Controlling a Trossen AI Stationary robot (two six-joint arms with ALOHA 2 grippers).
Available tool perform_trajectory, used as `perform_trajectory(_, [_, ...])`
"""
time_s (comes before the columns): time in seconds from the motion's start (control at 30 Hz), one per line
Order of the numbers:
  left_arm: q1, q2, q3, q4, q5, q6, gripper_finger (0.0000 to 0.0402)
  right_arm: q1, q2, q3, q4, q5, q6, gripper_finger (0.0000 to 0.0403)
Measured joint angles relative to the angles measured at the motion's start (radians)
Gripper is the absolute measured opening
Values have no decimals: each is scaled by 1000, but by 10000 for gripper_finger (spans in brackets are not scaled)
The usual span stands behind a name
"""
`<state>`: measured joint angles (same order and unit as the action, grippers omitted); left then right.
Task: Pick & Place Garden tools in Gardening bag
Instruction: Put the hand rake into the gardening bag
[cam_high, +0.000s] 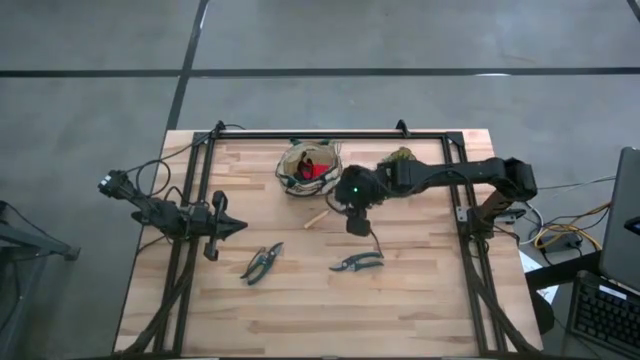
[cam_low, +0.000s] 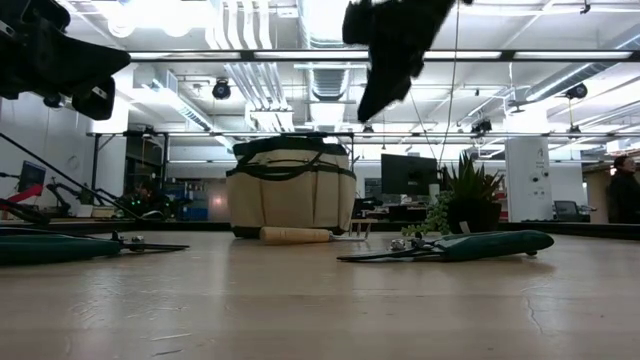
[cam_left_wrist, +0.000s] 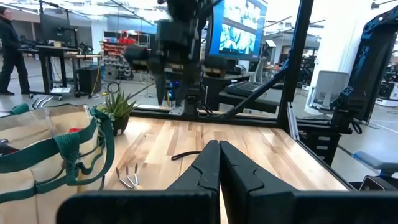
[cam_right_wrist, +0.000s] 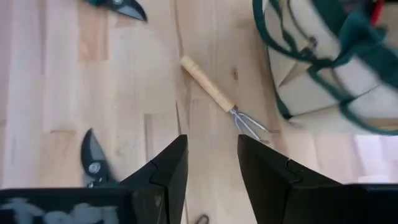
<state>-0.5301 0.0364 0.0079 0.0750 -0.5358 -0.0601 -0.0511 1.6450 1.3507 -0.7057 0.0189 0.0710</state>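
Where arm crosses, rake (cam_high: 316, 219) half-hidden.

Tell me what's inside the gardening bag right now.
From above, a red piece shows inside the gardening bag, with something dark beside it that I cannot identify. The bag's bottom is hidden by its walls and handles. The rake and both shears lie outside on the table.
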Motion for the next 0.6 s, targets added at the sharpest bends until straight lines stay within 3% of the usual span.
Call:
perform_trajectory(0.37, [0,0,0,106,-4,-19,5,-35,13,-317,391,26,192,116])
perform_trajectory(0.6, [0,0,0,229,-4,44,5,-77,27,-397,441,140,342,122])
